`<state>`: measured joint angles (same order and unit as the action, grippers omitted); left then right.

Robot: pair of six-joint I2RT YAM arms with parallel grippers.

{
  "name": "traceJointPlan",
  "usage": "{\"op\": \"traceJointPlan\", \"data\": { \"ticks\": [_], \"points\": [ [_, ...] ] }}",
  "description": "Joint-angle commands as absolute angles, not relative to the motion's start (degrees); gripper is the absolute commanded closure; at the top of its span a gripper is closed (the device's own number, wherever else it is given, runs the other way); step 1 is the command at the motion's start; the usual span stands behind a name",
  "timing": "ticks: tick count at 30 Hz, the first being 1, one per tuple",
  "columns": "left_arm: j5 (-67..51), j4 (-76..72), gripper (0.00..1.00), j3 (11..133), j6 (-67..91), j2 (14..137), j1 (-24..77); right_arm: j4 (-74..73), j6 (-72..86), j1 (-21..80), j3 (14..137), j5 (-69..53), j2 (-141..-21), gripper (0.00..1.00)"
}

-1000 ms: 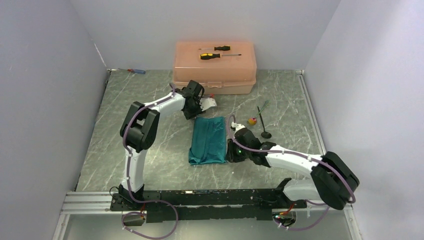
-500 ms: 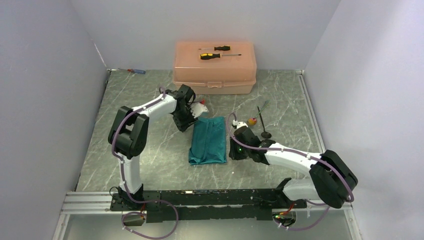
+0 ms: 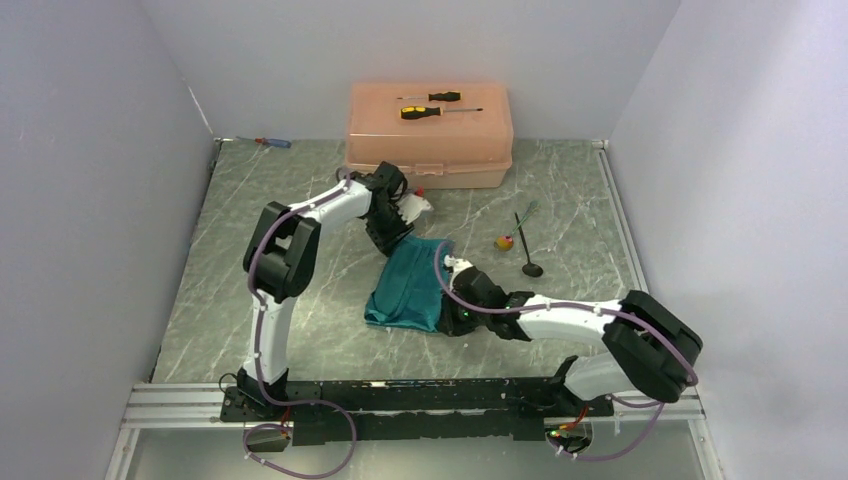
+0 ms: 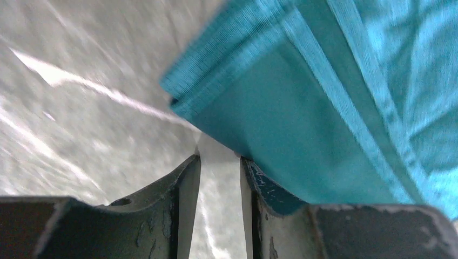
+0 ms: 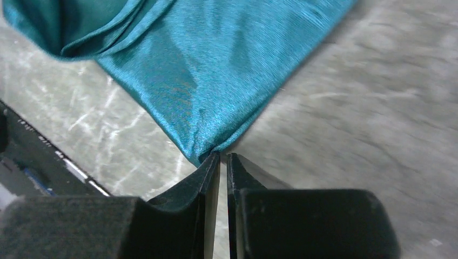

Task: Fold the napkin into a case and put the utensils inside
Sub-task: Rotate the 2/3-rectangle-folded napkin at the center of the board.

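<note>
Right hand (image 5: 223,155): located nearest the near edge of the tabletop (image 3: 300,300), which is a grey-green stone-patterned surface with pale veins. The dark fingers (image 5: 194,189) are pressed almost together, with only a thin slit between them. The pointed near corner of the napkin (image 5: 216,70) is pinched at their tips.

Napkin: thin teal cloth with a fine weave and a slight sheen. It lies folded in several layers about the middle of the tabletop, as a lopsided oblong running from near to far. A loose fold bulges at its near-left side.

Left hand (image 4: 220,159): positioned at the far end of the napkin. Its fingers are partly spread, and bare tabletop shows in the gap between them. Nothing is gripped. The layered, hemmed corner of the cloth lies just past the tips and overlaps the finger on the right of the wrist view.

Spoon (image 3: 526,250): slim, black, with a small round bowl. It lies flat toward the right edge, well apart from the napkin. A small yellow-and-red round object (image 3: 505,241) sits just beside it.

Fork (image 3: 527,210): thin, with greenish tines, at the far end of the spoon's handle. Whether the two touch cannot be told.

Peach plastic box (image 3: 430,135): rectangular with rounded corners, at the middle of the far edge. Two yellow-and-black screwdrivers (image 3: 432,105) lie on its lid.

Red-and-blue screwdriver (image 3: 272,142): small, in the far left corner
</note>
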<state>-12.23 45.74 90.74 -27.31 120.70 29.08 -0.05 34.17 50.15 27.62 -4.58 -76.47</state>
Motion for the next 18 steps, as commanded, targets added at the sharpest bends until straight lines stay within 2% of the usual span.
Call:
{"op": "traceJointPlan", "data": {
  "ticks": [1, 5, 9, 14, 18],
  "points": [
    [-15.27, 45.62, 0.61, 98.82, -25.31, 128.3, 29.74, 2.93, 35.0, 53.5, 29.45, -6.65, -81.87, 0.85],
    [-15.97, 48.91, 0.61, 107.55, -25.33, 132.1, 29.71, 3.08, 35.04, 55.27, 32.12, -6.76, -84.64, 0.84],
    [-17.32, 52.65, 0.6, 111.87, -25.13, 131.21, 29.59, -2.09, 33.08, 55.5, 33.2, -4.48, -79.75, 0.8],
    [-18.83, 58.63, 0.53, 109.27, -25.05, 122.41, 26.64, -9.84, 29.26, 54.8, 36.78, 2.7, -69.45, 0.71],
    [-22.56, 62.39, 0.48, 102.43, -25.95, 111.44, 23.42, -4.94, 29.18, 53.39, 37.84, 1.46, -67.85, 0.71]
  ]
}}
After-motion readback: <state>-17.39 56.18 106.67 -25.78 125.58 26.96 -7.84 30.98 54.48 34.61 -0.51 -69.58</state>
